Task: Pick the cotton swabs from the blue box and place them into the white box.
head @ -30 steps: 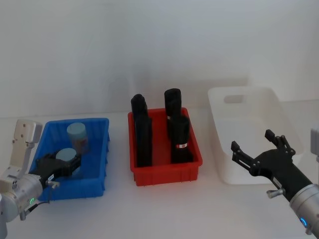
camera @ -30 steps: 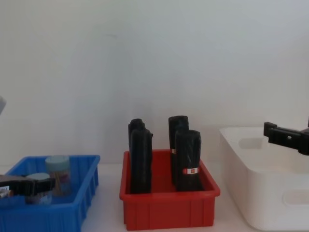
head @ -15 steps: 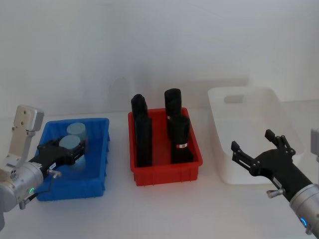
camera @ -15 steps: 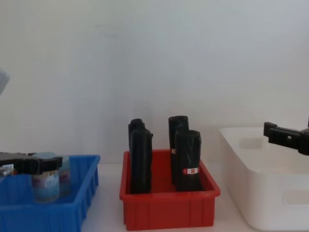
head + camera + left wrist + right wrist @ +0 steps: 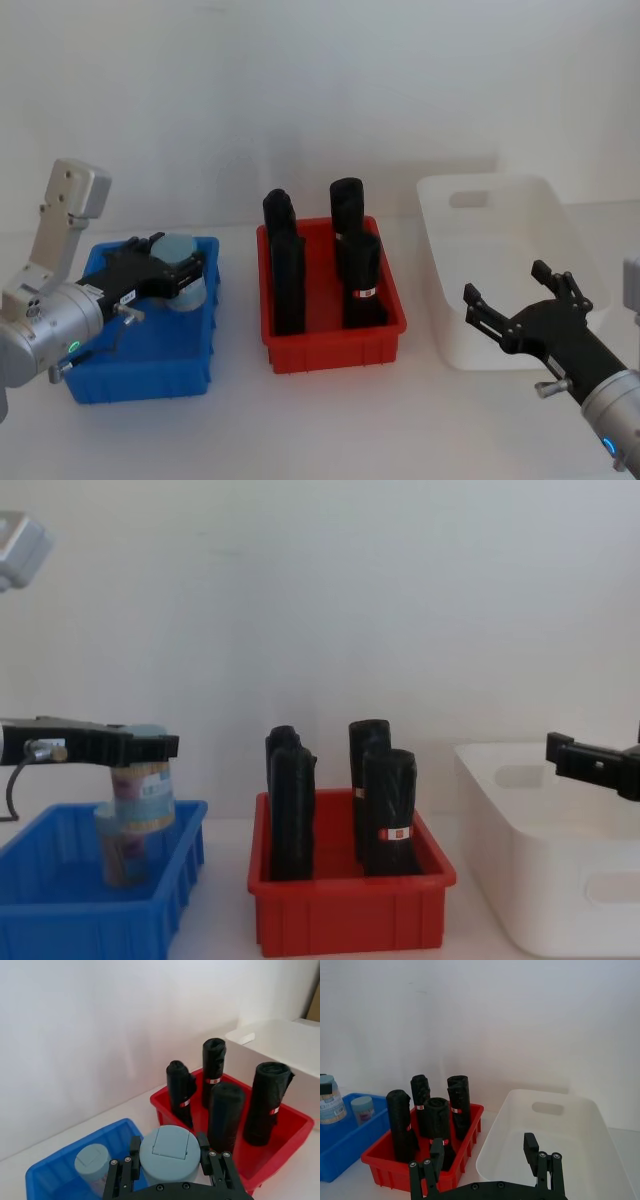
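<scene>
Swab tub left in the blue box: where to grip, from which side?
Grip the remaining tub by its round side wall just under the lid, coming straight down from above. It stands upright, lid up, down between the blue box walls, so a sideways approach looks blocked. The left pincer is shut on the other tub.

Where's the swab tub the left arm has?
Chest view, left side: the swab tub sits clamped in the left pincer above the blue box, where the second tub stands.
</scene>
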